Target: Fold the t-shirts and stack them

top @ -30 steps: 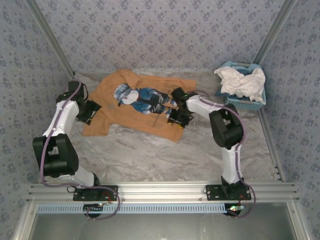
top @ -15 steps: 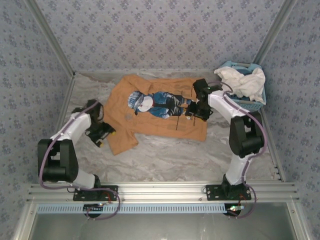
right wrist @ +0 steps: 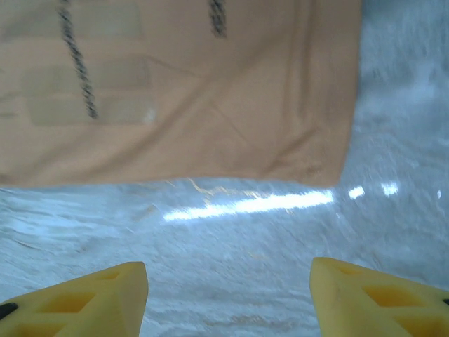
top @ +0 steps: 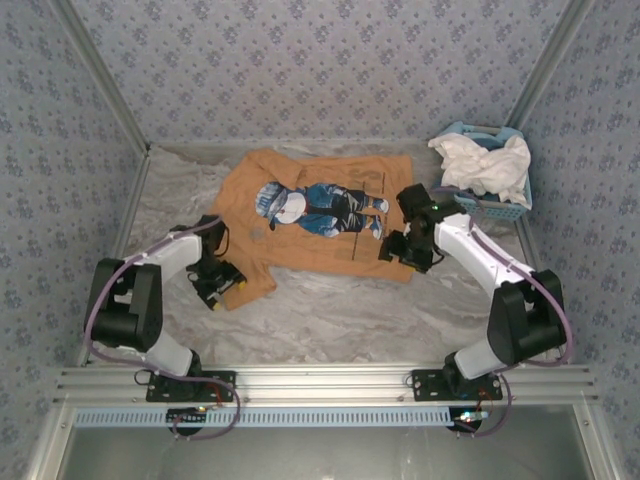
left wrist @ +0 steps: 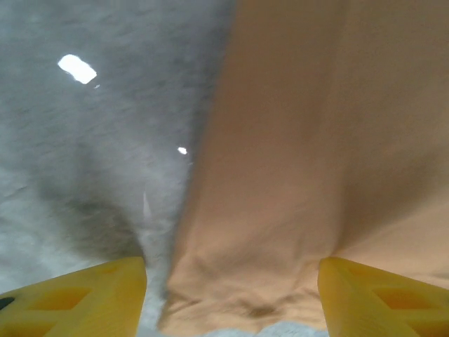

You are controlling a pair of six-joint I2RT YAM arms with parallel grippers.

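Flowered blue-grey walls (top: 320, 60) close in a marbled tabletop (top: 330, 310). The orange shirt (top: 300, 250) lies spread flat towards the far edge, about midway across, with its print (top: 320, 205) facing up. The white shirt (top: 485, 165) is heaped in the basket (top: 500, 208) at the far right corner. The left gripper (top: 222, 287) sits low at the orange shirt's near left corner, fingers (left wrist: 91, 288) released and wide, with cloth lying loose between them. The right gripper (top: 393, 248) hangs just off the near right corner, also spread wide, over bare marble and grasping nothing.
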